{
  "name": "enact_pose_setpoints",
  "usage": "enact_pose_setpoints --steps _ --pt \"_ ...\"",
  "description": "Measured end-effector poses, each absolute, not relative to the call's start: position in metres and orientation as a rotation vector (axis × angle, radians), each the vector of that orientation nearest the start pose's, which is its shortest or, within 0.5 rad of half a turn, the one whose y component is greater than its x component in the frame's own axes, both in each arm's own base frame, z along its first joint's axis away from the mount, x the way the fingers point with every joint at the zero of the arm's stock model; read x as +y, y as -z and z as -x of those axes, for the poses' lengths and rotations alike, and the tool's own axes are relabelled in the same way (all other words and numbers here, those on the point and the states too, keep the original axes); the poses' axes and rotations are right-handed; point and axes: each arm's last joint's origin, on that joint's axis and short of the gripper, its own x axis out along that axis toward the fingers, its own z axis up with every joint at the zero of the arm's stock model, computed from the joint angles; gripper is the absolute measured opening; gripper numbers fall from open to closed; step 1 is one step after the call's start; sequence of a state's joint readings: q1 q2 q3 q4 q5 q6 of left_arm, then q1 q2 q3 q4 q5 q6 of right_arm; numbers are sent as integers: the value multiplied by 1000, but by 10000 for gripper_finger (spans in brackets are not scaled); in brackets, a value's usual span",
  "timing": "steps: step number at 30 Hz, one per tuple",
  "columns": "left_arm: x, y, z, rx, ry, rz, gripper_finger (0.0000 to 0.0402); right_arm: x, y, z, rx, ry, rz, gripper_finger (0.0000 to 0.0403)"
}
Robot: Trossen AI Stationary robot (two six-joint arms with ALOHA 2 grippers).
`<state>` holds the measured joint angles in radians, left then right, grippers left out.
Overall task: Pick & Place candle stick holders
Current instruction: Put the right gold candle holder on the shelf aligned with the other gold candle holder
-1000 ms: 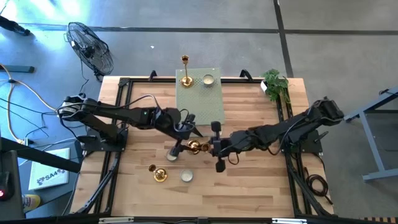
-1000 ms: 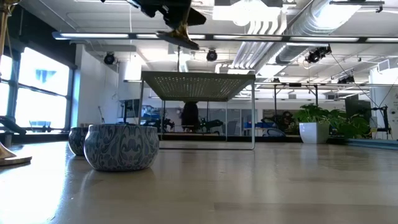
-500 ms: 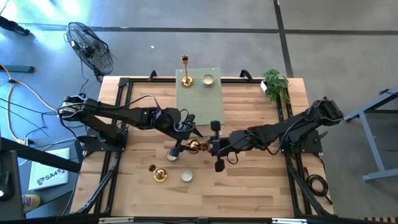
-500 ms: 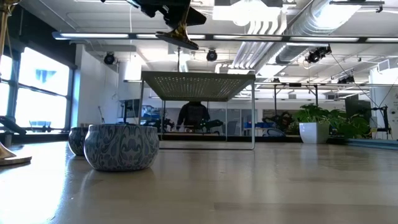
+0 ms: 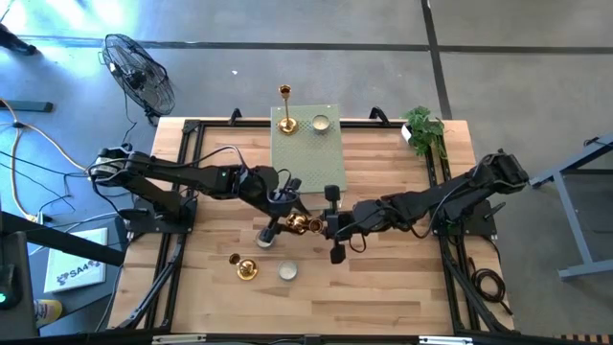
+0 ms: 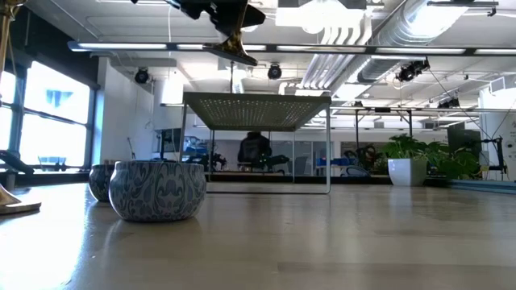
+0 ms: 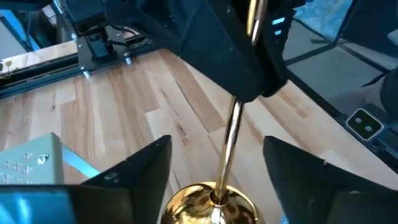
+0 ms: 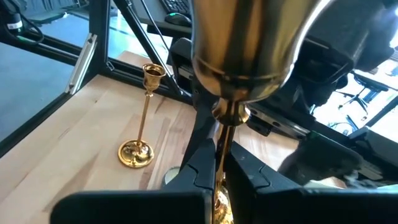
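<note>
- High view: my left gripper (image 5: 283,213) and right gripper (image 5: 328,226) meet just in front of the green slab (image 5: 306,146). The gold holder (image 5: 296,225) between them has barely shifted, so the handover looks unfinished.
- Low view: the holder stays lifted off the table (image 6: 339,242).
- Left wrist: fingers (image 7: 134,174) wide around the base.
- Right wrist: narrow, clamping the stem.
- Readable writing: "SA" on the white sign at the high view's lower left.

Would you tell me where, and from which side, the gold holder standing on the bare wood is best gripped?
Probably its slim stem, midway, coming level from the left arm's side. The gold holder stands upright on a low base, and a white cup sits close on its other side. Mid-table, the right gripper is shut on a second holder, the left gripper open around its base.
</note>
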<state>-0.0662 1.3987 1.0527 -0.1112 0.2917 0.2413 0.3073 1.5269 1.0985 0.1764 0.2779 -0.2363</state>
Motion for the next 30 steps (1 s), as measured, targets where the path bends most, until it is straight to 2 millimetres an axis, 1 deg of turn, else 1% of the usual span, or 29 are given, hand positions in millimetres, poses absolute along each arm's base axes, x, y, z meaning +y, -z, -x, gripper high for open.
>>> enact_pose_setpoints --steps 8,15,19,21,24,27,30 --pt "-29 -295 -310 400 426 -202 132 98 -296 -335 237 -58 308 7" --pt "-29 -296 -311 390 425 -204 64 98 -296 -335 236 -58 308 7" --pt "-29 -296 -310 388 432 -204 18 98 -296 -335 236 -60 307 7" --pt "-30 -297 -311 383 440 -200 11 98 -296 -335 235 -61 306 7" --pt "-30 -298 -311 372 434 -193 16 98 -297 -335 233 -61 302 7" --pt "-30 -298 -311 371 441 -187 8 99 -297 -335 229 -79 289 8" --pt "-30 -298 -311 368 440 -183 9 99 -297 -335 226 -78 283 27"
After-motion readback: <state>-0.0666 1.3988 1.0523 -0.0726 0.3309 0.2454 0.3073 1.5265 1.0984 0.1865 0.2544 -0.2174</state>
